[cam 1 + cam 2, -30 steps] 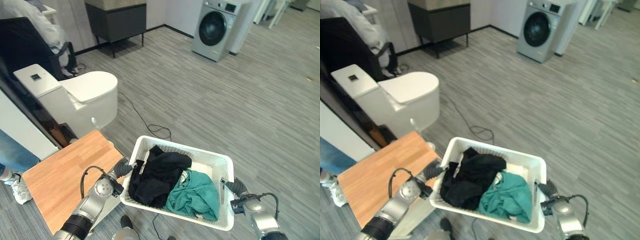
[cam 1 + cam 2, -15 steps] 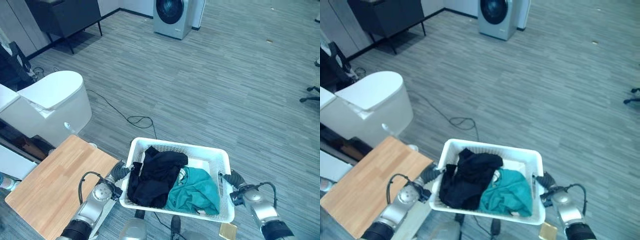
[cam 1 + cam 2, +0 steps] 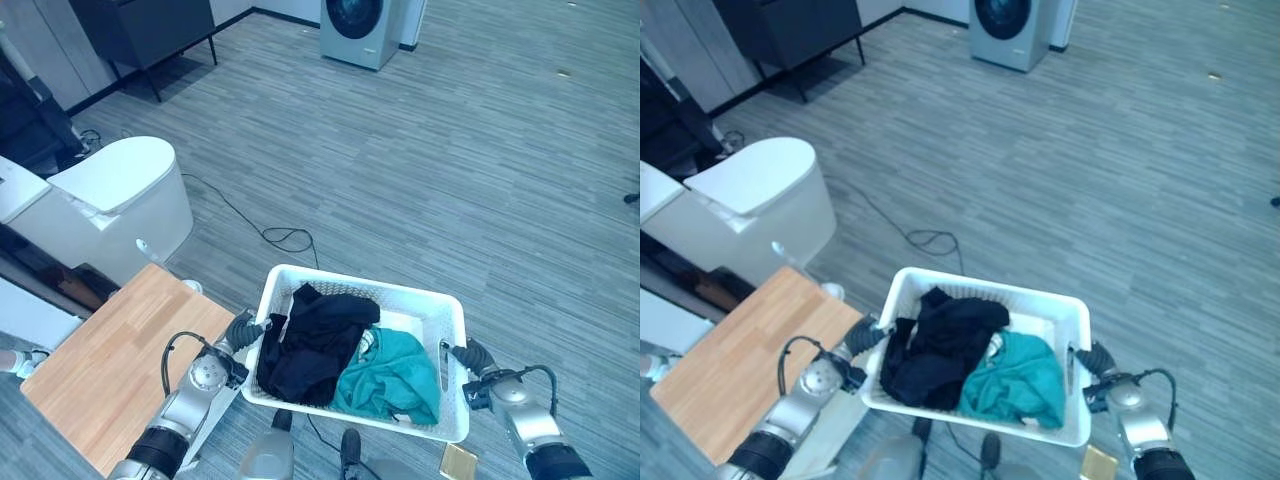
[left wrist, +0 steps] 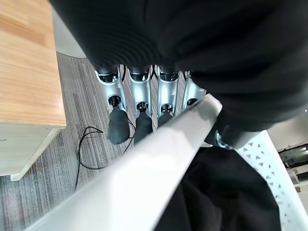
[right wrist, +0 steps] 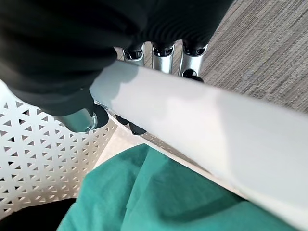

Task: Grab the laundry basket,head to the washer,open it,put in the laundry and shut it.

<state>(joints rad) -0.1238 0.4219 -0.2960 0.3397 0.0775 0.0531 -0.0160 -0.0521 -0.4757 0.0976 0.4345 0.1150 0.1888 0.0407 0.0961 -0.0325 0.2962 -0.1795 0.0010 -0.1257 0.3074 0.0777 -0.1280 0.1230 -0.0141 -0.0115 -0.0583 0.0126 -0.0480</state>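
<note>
Out in front of the robot, held up over the grey plank floor (image 3: 480,200), is the white laundry basket (image 3: 420,312), and both hands have it by the rim. The left hand (image 3: 243,330) sits on the basket's left edge: in its wrist view the fingers (image 4: 117,114) are hooked under the rim while the thumb comes down inside the basket, so it's clamped on. Same deal on the other side, the right hand (image 3: 470,357) has its fingers (image 5: 186,58) curled over the outside of the right rim and the thumb pressed against the perforated inner wall.

Inside the basket there's a black garment (image 3: 315,340) bunched on the left half, with one bit draped right up at the left rim, and a teal garment (image 3: 395,378) crumpled on the right half, touching the black one.

The washer (image 3: 365,30) is way off at the far end of the room, door looks closed, well apart from the basket. To the robot's left there's a wooden surface (image 3: 120,370) just beside the left arm, and past that a white toilet (image 3: 105,205). A dark cabinet (image 3: 145,35) stands on legs against the far wall.
</note>
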